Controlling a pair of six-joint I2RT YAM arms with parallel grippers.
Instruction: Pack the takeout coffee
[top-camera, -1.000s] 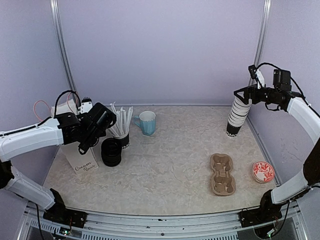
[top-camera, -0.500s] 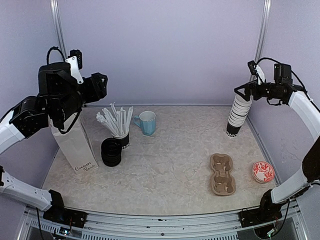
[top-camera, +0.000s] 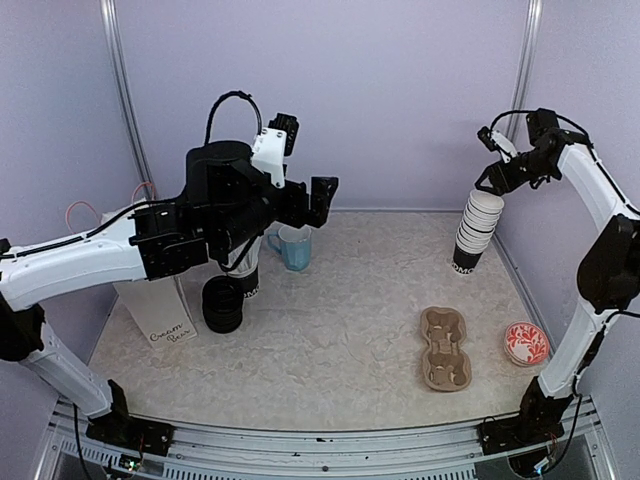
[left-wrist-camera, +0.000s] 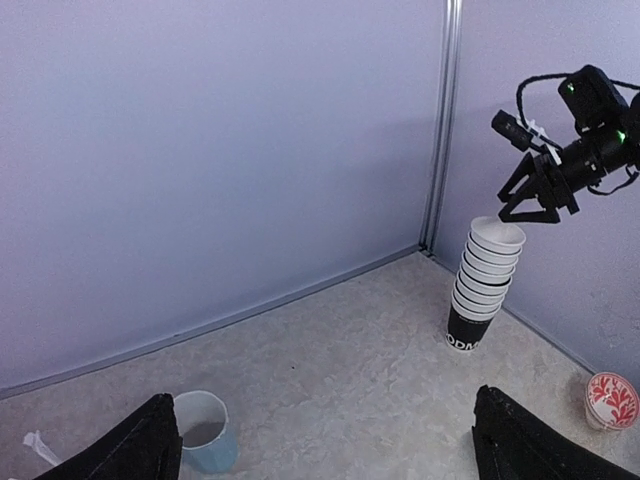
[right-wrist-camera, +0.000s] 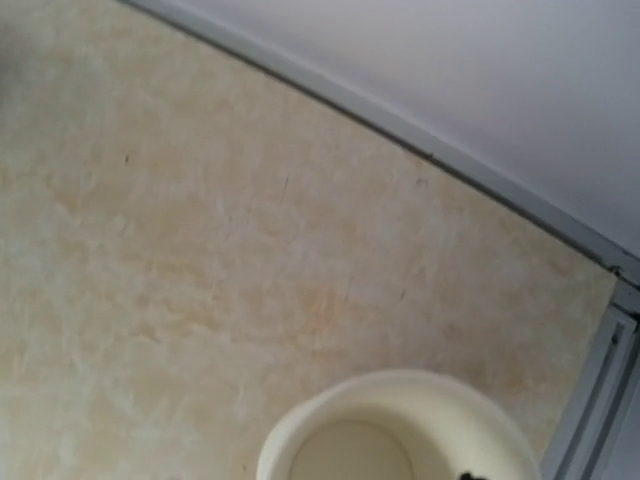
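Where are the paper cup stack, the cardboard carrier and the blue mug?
Paper cup stack (top-camera: 477, 233): top view, its side.
Cardboard carrier (top-camera: 446, 349): top view, central ridge.
Blue mug (left-wrist-camera: 215, 453): left wrist view, outer wall.

table (top-camera: 340, 330) centre: broad bare stretch between black lid stack (top-camera: 222, 304) and cardboard carrier (top-camera: 445, 348), free passage. left side crowded: white bag (top-camera: 165, 315), lid stack and stick cup (top-camera: 248, 285) close together, blue mug (top-camera: 294, 246) just behind. left arm hangs over this cluster; left gripper (top-camera: 322, 200) high in clear air, fingers wide apart. right rear corner tight: tall cup stack (top-camera: 478, 230) near wall and frame post, right gripper (left-wrist-camera: 533, 212) directly over its top. red-patterned container (top-camera: 526, 343) beside carrier, narrow gap between them.
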